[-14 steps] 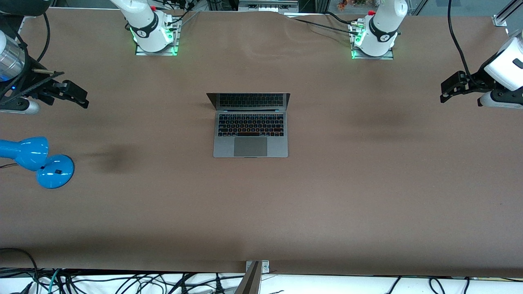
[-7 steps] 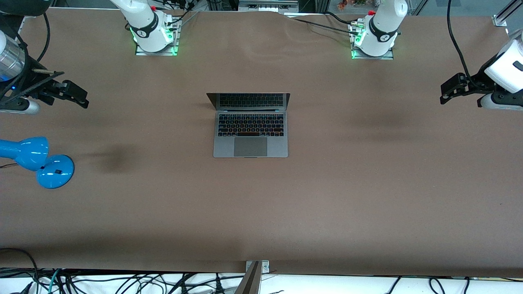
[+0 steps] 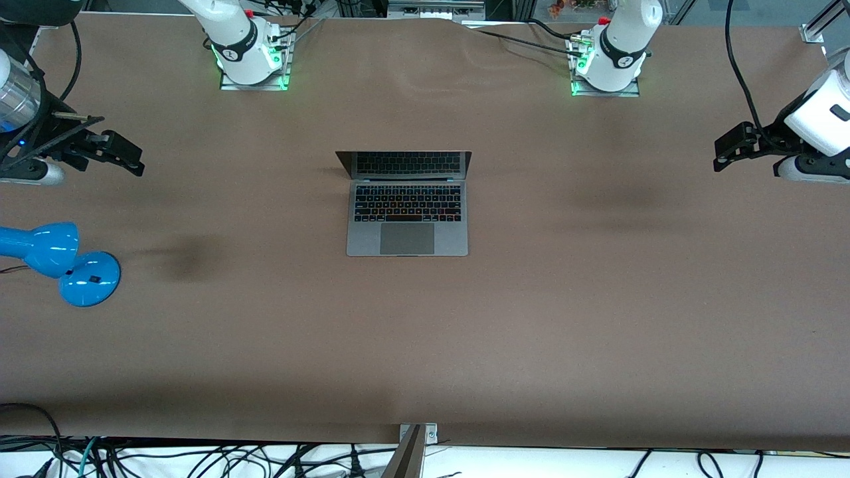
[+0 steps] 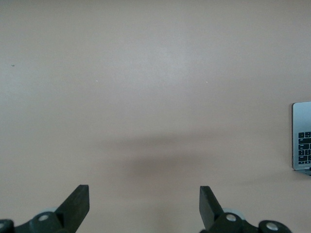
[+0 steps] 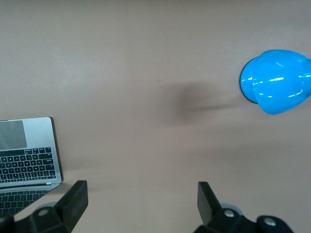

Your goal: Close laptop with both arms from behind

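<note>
The laptop point(image 3: 407, 219) is grey metal with black keys and a dark screen, lying on a plain brown desk point(image 3: 531, 318). A glossy bright blue lamp point(image 3: 60, 262) stands there too. Both arms are white with black bands and green-lit bases.

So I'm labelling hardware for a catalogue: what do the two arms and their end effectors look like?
Both arms are glossy white with black joint bands: the right arm and left arm rise from metal plates lit green. Black cables trail along them. The left end effector and right end effector are black with two fingers.
</note>
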{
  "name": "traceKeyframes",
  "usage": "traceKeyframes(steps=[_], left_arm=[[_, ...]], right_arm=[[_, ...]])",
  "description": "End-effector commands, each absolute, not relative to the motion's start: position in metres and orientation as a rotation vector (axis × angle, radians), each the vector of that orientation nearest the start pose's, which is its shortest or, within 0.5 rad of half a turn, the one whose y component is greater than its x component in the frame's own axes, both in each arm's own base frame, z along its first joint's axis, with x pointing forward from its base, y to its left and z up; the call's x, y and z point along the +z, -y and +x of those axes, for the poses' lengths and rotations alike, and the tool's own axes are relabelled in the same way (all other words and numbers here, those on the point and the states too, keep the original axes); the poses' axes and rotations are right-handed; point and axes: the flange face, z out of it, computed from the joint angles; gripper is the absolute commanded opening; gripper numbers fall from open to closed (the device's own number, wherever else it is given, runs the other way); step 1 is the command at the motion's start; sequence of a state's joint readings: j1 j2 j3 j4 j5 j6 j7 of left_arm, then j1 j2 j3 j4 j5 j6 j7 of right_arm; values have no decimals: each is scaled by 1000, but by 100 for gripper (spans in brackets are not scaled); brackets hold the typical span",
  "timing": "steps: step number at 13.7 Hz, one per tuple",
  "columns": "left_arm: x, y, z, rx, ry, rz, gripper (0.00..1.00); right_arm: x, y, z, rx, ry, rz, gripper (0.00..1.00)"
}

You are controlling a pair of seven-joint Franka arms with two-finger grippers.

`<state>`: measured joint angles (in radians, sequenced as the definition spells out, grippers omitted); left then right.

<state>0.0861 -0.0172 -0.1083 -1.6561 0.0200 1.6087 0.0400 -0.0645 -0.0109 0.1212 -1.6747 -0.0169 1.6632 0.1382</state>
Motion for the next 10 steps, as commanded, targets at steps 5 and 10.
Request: traceKeyframes(steps=[5,10], left_arm=[[588,36,556,98,-154,-3136,100],[589,111,537,189,-125,-3197,100]], right_arm=[[595,-31,552,-1,-125,-3145,100],[594,-31,552,2,-125,-3145,100]])
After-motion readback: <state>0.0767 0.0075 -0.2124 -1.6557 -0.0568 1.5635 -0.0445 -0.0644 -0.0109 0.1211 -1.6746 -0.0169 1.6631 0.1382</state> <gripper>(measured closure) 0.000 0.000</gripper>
